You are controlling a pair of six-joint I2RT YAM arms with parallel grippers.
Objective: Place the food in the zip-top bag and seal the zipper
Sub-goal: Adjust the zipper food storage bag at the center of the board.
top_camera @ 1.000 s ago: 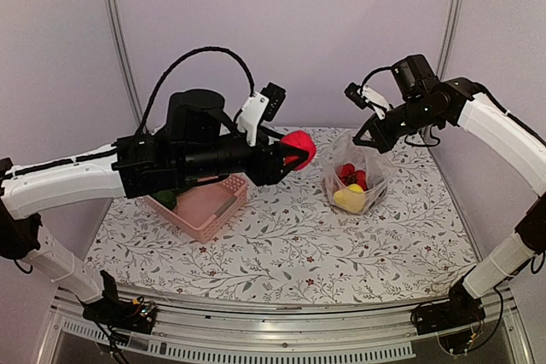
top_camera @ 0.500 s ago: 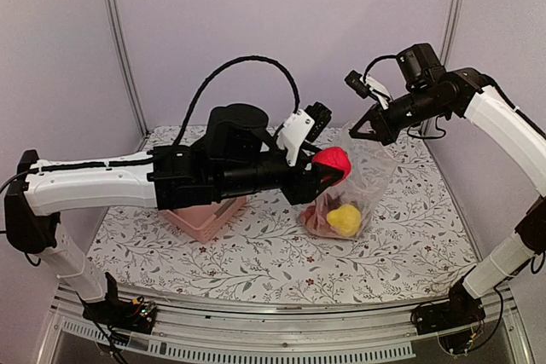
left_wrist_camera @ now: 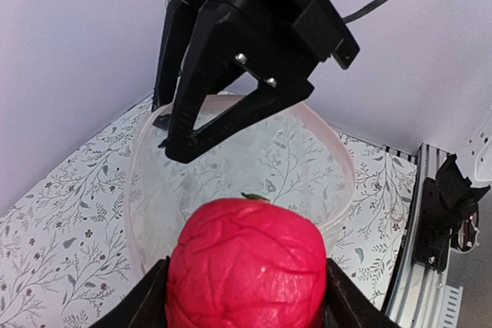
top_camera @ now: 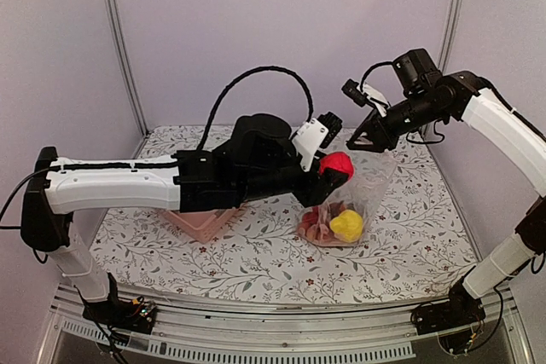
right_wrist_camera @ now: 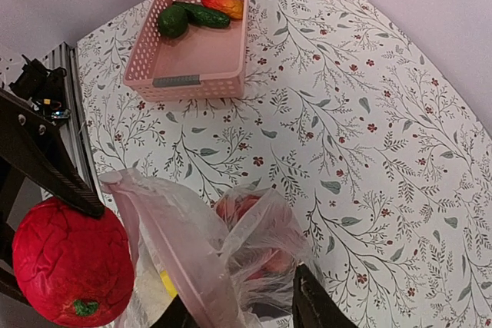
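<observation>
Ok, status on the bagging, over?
Left gripper shut on red toy fruit, at bag mouth. Right gripper jaws parted around bag rim. Yellow piece inside. Nothing blocking the mouth.

You see: red fruit [left_wrist_camera: 246,266], wrinkled; yellow piece [top_camera: 346,225] inside clear bag [top_camera: 380,168]; pink latticed basket [right_wrist_camera: 219,86]; bench [right_wrist_camera: 369,113] white, grey-green sprigs, small red flowers.

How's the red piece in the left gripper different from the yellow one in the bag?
The red piece is held by the left gripper at the mouth of the bag; the yellow piece lies inside the bag. The red piece is wrinkled with a green stem; the yellow piece looks smooth. Both are roundish.
</observation>
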